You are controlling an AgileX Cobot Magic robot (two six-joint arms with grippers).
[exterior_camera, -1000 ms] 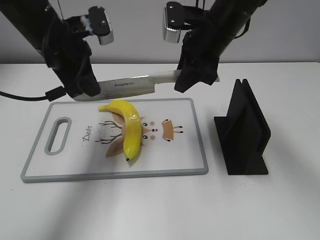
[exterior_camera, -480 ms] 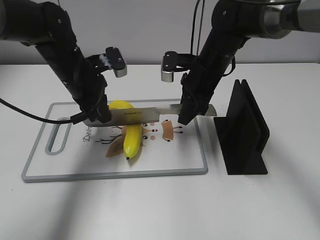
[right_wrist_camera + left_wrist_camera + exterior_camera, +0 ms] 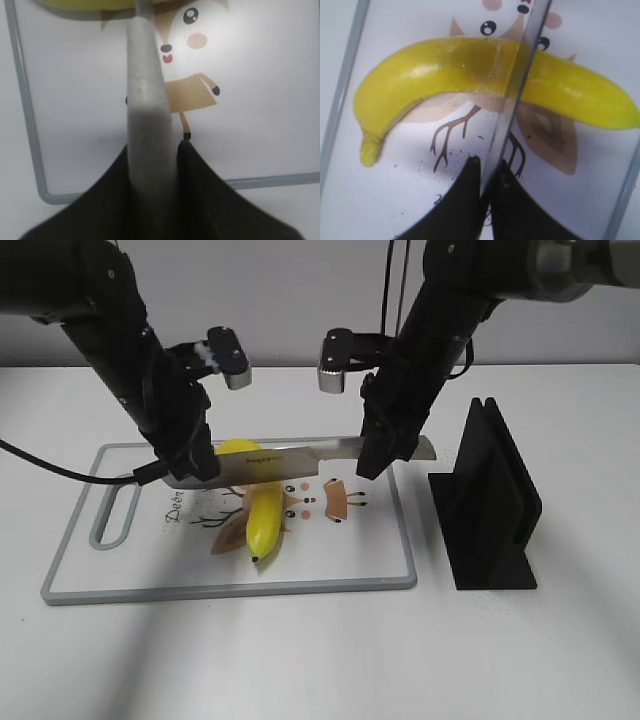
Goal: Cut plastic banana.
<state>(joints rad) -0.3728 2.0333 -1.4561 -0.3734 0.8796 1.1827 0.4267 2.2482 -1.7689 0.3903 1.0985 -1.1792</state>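
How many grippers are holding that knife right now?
2. The left gripper clamps one end of the knife, the right gripper the other, above the plastic banana on the cutting board.

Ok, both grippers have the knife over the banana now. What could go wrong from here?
1. The plastic banana lies loose on the cutting board with nothing pinning it, so its curved body may roll or slide under the blade.
2. The left gripper and right gripper each clamp one end of the knife; uneven lowering could tilt or twist it.
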